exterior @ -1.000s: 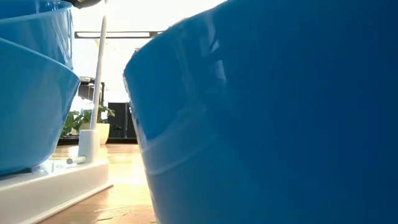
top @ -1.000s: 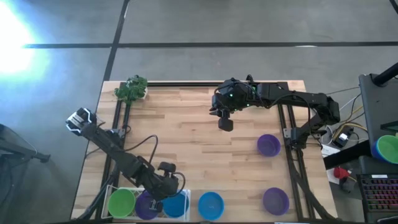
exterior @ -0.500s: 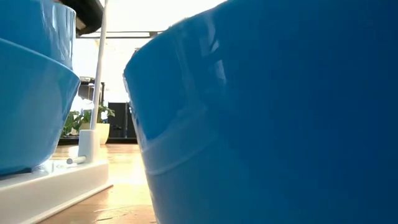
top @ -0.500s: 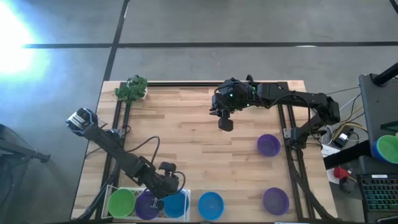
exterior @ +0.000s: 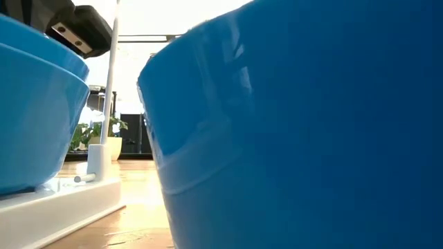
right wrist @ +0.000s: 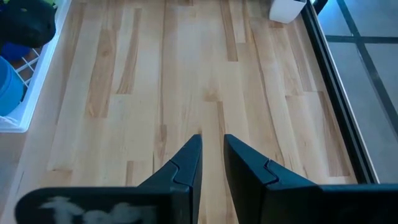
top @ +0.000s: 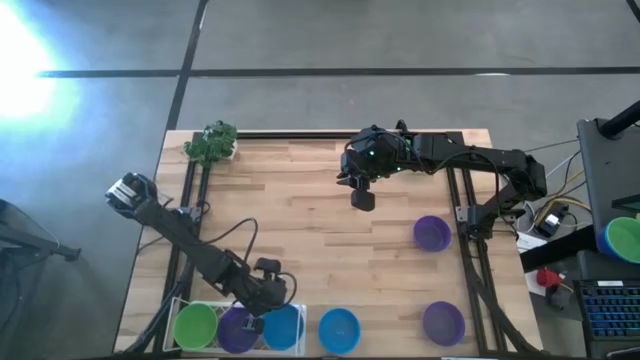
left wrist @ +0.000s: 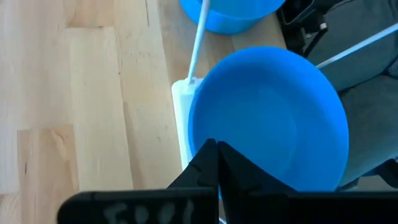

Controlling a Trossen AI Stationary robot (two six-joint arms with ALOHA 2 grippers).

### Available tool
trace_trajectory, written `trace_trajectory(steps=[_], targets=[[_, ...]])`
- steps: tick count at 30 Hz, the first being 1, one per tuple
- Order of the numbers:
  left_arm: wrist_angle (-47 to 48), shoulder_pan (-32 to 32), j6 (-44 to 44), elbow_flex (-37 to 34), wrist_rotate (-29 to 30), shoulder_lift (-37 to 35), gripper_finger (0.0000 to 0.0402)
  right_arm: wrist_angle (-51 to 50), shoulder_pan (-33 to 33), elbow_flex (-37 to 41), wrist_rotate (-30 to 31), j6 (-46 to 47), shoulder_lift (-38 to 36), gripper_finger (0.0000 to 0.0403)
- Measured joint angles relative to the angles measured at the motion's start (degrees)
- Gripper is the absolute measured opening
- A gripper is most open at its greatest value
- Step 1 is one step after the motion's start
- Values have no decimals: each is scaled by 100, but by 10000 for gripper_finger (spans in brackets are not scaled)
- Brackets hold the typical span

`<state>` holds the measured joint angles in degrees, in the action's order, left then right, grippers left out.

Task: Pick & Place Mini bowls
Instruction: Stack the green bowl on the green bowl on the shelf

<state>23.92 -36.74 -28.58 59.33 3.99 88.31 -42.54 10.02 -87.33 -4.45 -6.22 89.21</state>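
Pressing closed left gripper [top: 262, 305] down on blue bowl [top: 283, 329] in white tray [left wrist: 182, 118], right gripper [top: 361, 198] slightly parted, empty, mid-table.

Both arms over the table, nothing held.
The left gripper [top: 262, 303] reaches low at the near-left corner, fingers [left wrist: 214, 163] pressed together. The right gripper [top: 361, 198] hangs mid-table at the far side, fingers [right wrist: 186, 162] slightly parted.
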Motion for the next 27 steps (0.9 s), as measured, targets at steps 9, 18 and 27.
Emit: trace_trajectory(steps=[9, 18, 27], targets=[[-4, -2, 211, 2, 478, -143, 0, 0, 2, 0, -1, 9, 0, 61], [-191, 0, 251, -178, 660, -146, 0, 0, 1, 0, -2, 22, 0, 61], [-330, 27, 458, -240, 806, -146, 0, 0, 0, 2, -2, 22, 0, 61]])
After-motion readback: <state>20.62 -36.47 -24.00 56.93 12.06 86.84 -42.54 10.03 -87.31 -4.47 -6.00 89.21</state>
